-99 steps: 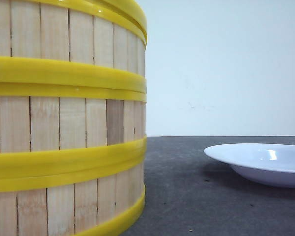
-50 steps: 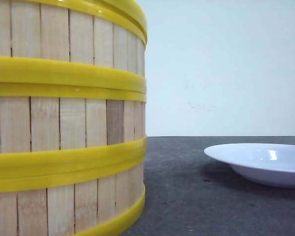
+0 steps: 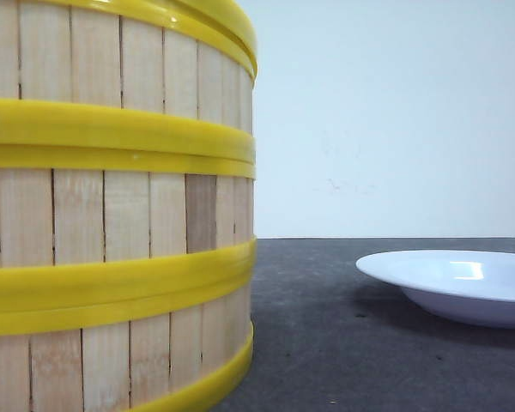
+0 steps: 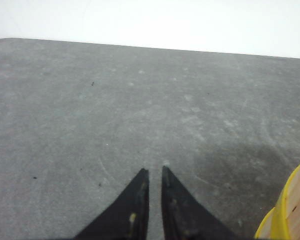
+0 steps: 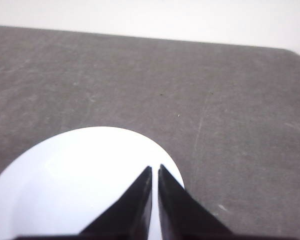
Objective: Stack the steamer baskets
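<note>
On table [image 3: 326, 343], 3 baskets [image 3: 112, 215] stacked L, plate [image 3: 463, 287] R; both arms' fingers [image 4: 140, 187] [image 5: 144, 182] closed, empty.

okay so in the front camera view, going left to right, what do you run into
Stack of steamer baskets filling the left side → bare stretch of dark table → white plate at the right edge.
</note>
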Tool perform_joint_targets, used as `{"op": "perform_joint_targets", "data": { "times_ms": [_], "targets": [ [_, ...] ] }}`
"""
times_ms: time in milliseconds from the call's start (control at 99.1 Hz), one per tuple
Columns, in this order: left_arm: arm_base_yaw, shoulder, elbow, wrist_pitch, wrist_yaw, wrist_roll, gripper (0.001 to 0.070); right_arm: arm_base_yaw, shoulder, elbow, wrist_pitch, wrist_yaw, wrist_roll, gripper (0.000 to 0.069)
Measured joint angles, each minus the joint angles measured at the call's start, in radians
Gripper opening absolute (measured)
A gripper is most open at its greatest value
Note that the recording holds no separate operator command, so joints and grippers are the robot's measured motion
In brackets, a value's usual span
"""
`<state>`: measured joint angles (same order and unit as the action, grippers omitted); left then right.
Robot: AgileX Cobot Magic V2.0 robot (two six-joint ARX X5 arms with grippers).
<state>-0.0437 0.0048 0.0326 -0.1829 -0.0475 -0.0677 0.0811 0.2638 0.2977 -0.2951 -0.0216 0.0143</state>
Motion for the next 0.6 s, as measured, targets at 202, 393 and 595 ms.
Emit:
{"op": "perform_joint_targets", "data": {
  "times_ms": [202, 393, 595],
  "targets": [
    [0.0, 0.0, 0.0, 0.0, 0.0, 0.0, 0.0018, 0.0, -0.189, -0.23, 0.047, 0.018, 0.0, 0.0016],
    [0.0, -0.001, 0.0, 0.0, 0.001, 0.0, 0.0018, -0.004, -0.262, -0.282, 0.139, 0.016, -0.004, 0.0016],
    [0.0, 0.0, 0.0, 0.0, 0.001, 0.0, 0.0018, -0.005, -0.26, -0.282, 0.121, -0.01, -0.007, 0.0016]
  ]
}}
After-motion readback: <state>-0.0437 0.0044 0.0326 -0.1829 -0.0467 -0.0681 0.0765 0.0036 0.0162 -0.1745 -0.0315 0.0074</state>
